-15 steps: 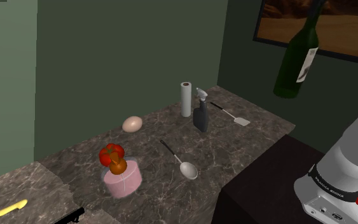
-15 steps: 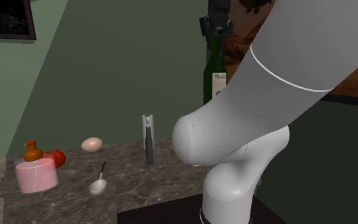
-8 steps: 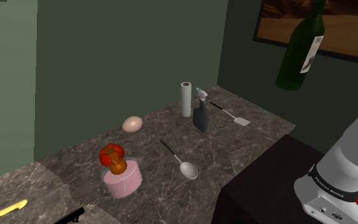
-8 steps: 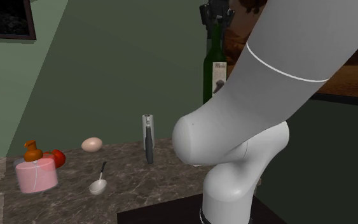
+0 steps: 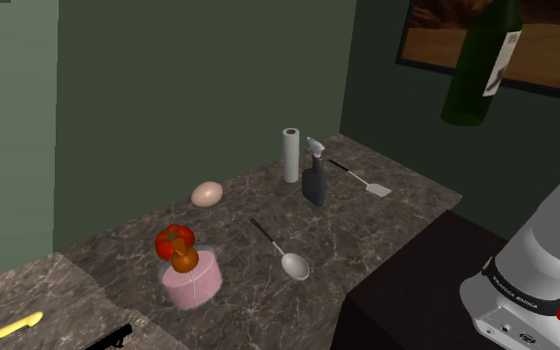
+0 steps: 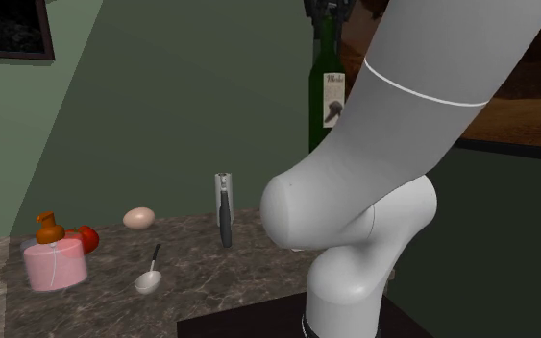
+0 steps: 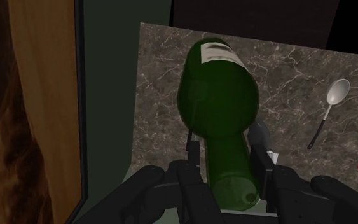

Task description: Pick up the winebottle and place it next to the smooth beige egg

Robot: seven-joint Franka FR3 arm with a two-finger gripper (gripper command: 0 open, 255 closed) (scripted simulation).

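Dark green glass wine bottle with a white label (image 5: pixel 481 62) sits higher than a second ago. The lift is done or nearly so, and the carry to the egg remains. The all-black two-finger gripper (image 7: pixel 227 156) is clamped on its neck, so the body hangs below the fingers, high above the dark marbled countertop (image 5: pixel 397 204). The smooth beige egg (image 5: pixel 207 194) lies well apart, down on the counter.

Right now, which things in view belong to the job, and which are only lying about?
For the job: green wine bottle, gripper clasping its neck, beige egg.
Lying about: spoon, spray bottle, paper towel roll, spatula, pink tub.
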